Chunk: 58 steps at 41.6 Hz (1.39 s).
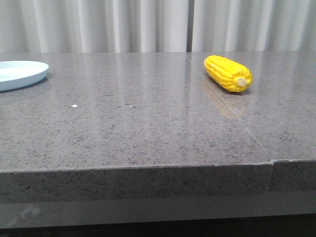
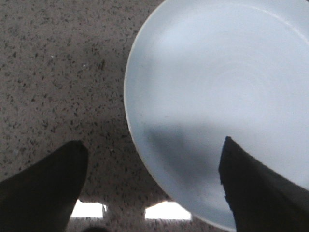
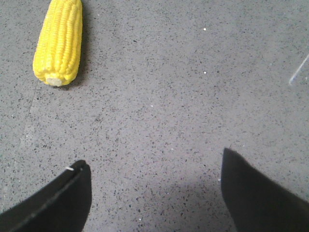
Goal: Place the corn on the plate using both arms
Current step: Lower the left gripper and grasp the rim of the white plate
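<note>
The yellow corn [image 1: 228, 73] lies on the grey stone table at the far right, its pale stub end toward the front. The pale blue plate [image 1: 19, 74] sits at the far left edge of the front view, partly cut off. Neither arm shows in the front view. In the left wrist view my left gripper [image 2: 154, 150] is open and empty above the plate's rim [image 2: 133, 130]. In the right wrist view my right gripper [image 3: 153, 162] is open and empty over bare table, with the corn [image 3: 59, 41] lying apart from it and off to one side.
The grey speckled table [image 1: 148, 123] has a front edge with a seam near the right [image 1: 272, 163]. White curtains [image 1: 148, 24] hang behind the table. A small white speck [image 1: 74, 105] lies on the table left of centre.
</note>
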{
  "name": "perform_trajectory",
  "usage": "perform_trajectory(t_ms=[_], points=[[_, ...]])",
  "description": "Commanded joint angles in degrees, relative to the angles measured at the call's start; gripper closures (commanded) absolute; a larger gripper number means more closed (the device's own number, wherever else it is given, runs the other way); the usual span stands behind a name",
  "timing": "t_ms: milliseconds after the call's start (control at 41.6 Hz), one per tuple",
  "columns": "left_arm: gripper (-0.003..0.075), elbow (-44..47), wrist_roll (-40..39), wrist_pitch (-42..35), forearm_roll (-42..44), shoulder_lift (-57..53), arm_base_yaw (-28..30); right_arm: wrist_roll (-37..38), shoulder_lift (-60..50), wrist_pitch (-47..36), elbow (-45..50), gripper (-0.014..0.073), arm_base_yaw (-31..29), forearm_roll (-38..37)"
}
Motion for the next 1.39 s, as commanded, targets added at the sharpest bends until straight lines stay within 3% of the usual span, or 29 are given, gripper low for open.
perform_trajectory(t_ms=[0, 288, 553, 841, 1370], points=[[0.0175, -4.18, 0.03, -2.43, -1.42, 0.52, -0.08, -0.36, -0.10, -3.24, -1.92, 0.0013, -0.21, -1.07], [0.0209, -9.30, 0.03, -2.23, -1.42, 6.51, -0.34, -0.36, -0.10, -3.24, -1.92, 0.0013, -0.21, -1.07], [0.0491, -9.56, 0.03, -2.34, -1.42, 7.03, -0.67, -0.36, -0.10, -3.24, -1.92, 0.0013, -0.21, -1.07], [0.0734, -9.56, 0.03, -2.15, -1.20, 7.03, -0.67, -0.36, -0.10, -3.24, -1.92, 0.0013, -0.21, -1.07], [0.0741, -18.75, 0.44, 6.76, -6.74, 4.64, -3.72, -0.36, -0.10, -3.19, -1.92, 0.0013, -0.21, -1.07]])
